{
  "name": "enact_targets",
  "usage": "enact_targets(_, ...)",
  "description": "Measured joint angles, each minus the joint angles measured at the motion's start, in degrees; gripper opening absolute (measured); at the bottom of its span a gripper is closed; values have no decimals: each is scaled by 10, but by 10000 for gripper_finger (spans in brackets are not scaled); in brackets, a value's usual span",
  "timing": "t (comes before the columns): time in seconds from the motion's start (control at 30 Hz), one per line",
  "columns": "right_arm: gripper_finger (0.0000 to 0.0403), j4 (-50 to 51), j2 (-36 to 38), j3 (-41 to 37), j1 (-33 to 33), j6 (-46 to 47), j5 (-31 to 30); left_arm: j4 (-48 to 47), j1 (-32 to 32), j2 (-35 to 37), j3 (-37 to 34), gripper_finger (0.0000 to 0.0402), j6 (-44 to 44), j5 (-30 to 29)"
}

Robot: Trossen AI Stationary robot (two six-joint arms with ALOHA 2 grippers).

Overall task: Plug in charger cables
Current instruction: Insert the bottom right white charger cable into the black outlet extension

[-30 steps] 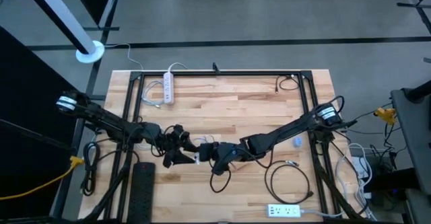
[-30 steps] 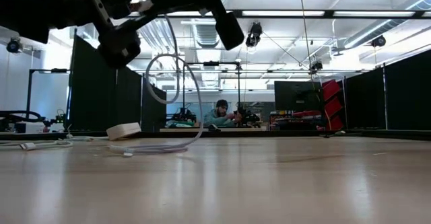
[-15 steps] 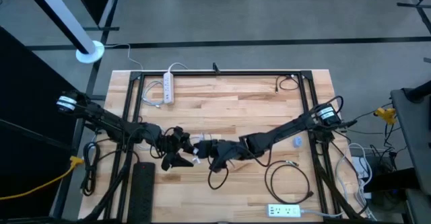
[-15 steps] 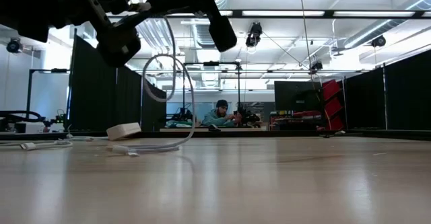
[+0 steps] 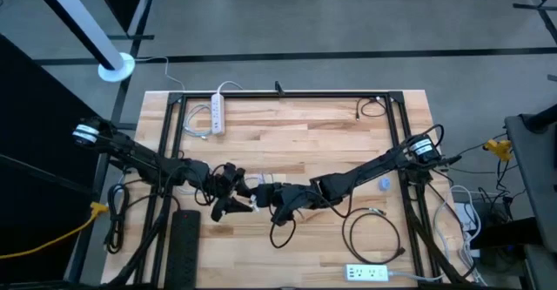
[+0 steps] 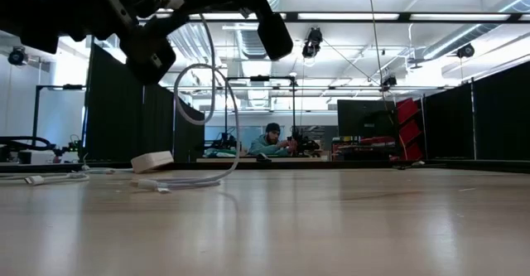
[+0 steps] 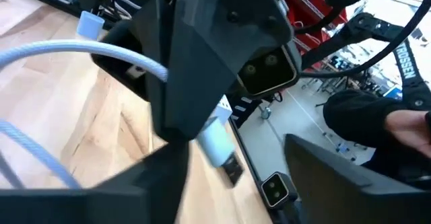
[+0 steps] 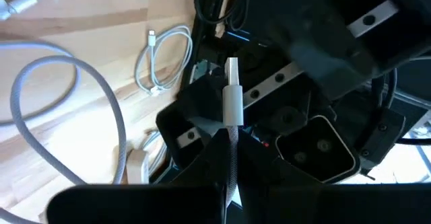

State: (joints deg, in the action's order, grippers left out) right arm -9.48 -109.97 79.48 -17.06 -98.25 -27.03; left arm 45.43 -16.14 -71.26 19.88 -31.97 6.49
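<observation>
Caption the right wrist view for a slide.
Right end effector pinches a white cable plug-first toward the left end effector, above the wooden table.

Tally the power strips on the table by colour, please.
White power strips: 2, one at the far edge and one at the near right corner
Black power strip: 1, near left
Total: 3
</observation>
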Motion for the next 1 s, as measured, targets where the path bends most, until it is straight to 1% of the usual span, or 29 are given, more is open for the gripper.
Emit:
enact_targets(0.13, 2, -1, 0, 0, 1, 35, 0, -4, 0, 0, -1, 50, 5, -2)
enact_targets(0.17, 2, -4, 0, 0, 0, 42, 2, -6, 0, 0, -1, 27, 8, -3)
enact_targets(0.2, 3, -5, 1, 1, -1, 47, 2, -7, 0, 0, -2, 16, 10, -4)
enact_targets(0.53, 3, -1, 1, 1, -11, 66, 3, -9, 0, 0, -2, 8, 37, 0)
enact_targets(0.63, 3, 0, 2, 1, -14, 99, 2, -9, 0, 0, -2, 7, 40, 1)
enact_targets(0.73, 5, 8, 9, 1, -18, 171, -7, -6, -1, 0, -2, 7, 46, 3)
enact_targets(0.8, 16, 21, 20, 0, -21, 239, -7, -6, -1, 0, -1, 7, 55, 3)
enact_targets(0.87, 35, 46, 32, 0, -21, 312, -8, -10, -1, 0, -1, 7, 66, 3)
enact_targets(1.0, 90, 120, 58, 0, -20, 465, 4, -15, -1, 0, -1, 7, 81, 3)
